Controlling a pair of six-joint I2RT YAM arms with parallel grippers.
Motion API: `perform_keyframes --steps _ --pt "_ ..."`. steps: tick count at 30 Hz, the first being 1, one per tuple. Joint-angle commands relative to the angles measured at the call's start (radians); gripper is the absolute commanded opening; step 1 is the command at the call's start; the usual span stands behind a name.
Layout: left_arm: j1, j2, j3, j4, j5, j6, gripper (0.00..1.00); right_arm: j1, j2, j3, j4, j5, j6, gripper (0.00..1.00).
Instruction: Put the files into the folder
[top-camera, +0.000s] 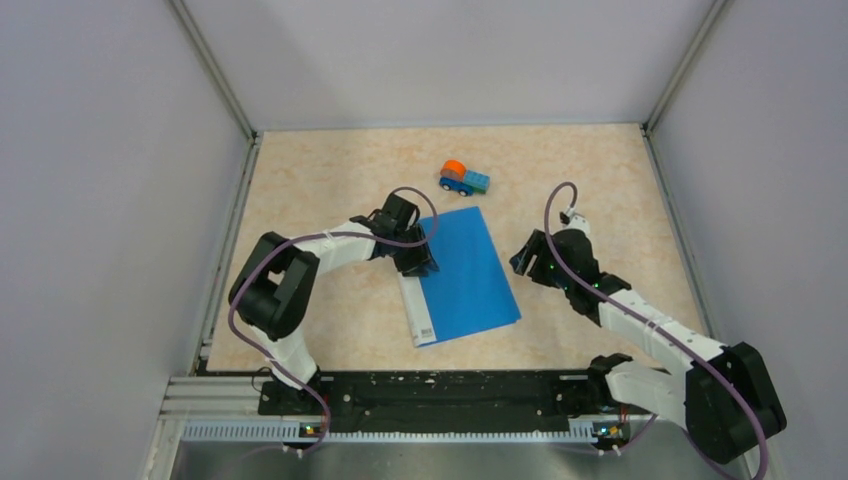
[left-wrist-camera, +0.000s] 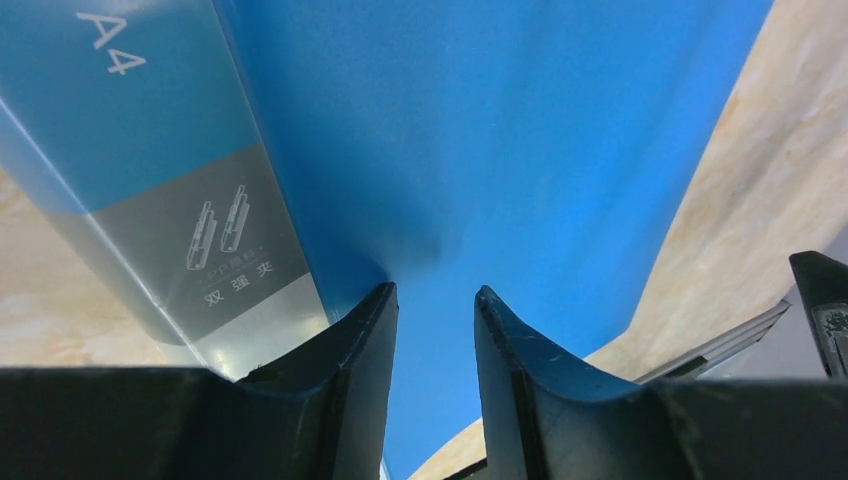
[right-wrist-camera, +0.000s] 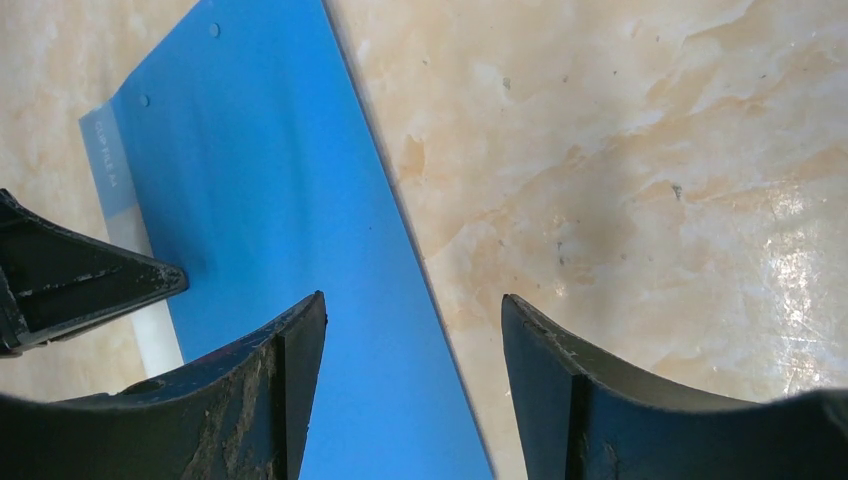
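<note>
The bright-blue folder (top-camera: 465, 275) lies closed and flat on the table, its pale spine strip (top-camera: 420, 318) on the left. No white paper sheets show in any view. My left gripper (top-camera: 418, 262) sits low over the folder's left part beside the spine, its jaws a little apart with only blue cover (left-wrist-camera: 480, 130) between them (left-wrist-camera: 435, 295). My right gripper (top-camera: 522, 262) hovers open and empty by the folder's right edge. In the right wrist view its jaws straddle that edge (right-wrist-camera: 413, 305), with the folder (right-wrist-camera: 260, 200) on the left and bare table on the right.
A small blue-and-orange toy truck (top-camera: 464, 178) stands just beyond the folder's far edge. Grey walls close in the marbled tabletop (top-camera: 330, 180) on three sides. A left gripper finger (right-wrist-camera: 80, 285) shows at the left of the right wrist view.
</note>
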Motion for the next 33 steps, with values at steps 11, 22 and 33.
perform_keyframes --steps 11,22,33 --pt "0.041 -0.045 -0.109 -0.123 -0.23 0.217 0.4 0.171 0.089 -0.071 0.139 -0.019 0.072 0.63" --pt "0.079 -0.191 -0.107 -0.176 -0.203 0.253 0.41 0.361 0.266 -0.004 0.189 0.051 0.139 0.63" --pt "0.079 -0.36 0.107 -0.224 -0.155 0.327 0.68 0.334 0.126 0.217 -0.062 0.151 -0.004 0.7"
